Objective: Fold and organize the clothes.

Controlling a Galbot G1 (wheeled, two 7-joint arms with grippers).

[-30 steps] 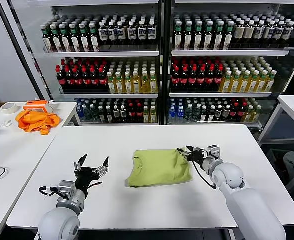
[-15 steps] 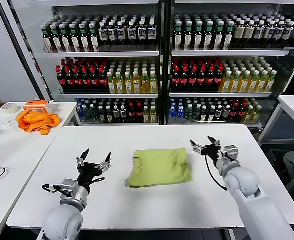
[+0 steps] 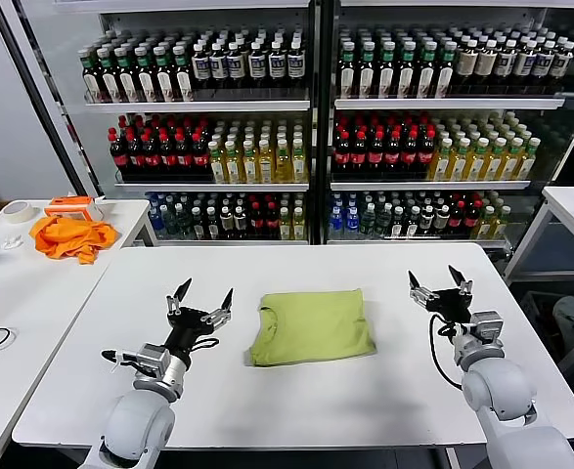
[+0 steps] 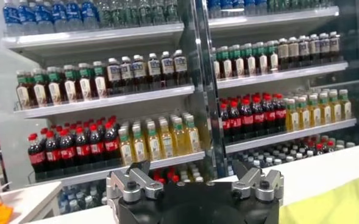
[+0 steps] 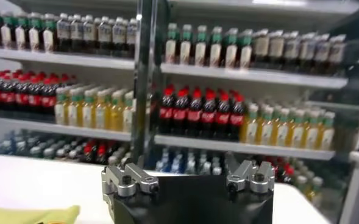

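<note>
Smooth white rectangular counter (image 3: 296, 401), near edge in view below. Centered on it, soft matte yellow-green T-shirt (image 3: 311, 326), folded into a neat rectangle, collar at 9 o'clock, underside hidden. At 9 o'clock of it, left end effector (image 3: 200, 306), prongs spread, empty. At 3 o'clock, right end effector (image 3: 440, 290), likewise spread.

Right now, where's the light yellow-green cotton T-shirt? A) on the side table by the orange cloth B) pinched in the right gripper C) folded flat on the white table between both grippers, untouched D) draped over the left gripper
C: the folded light yellow-green cotton T-shirt lies flat on the white table, with the open left gripper and open right gripper raised clear on either side.
</note>
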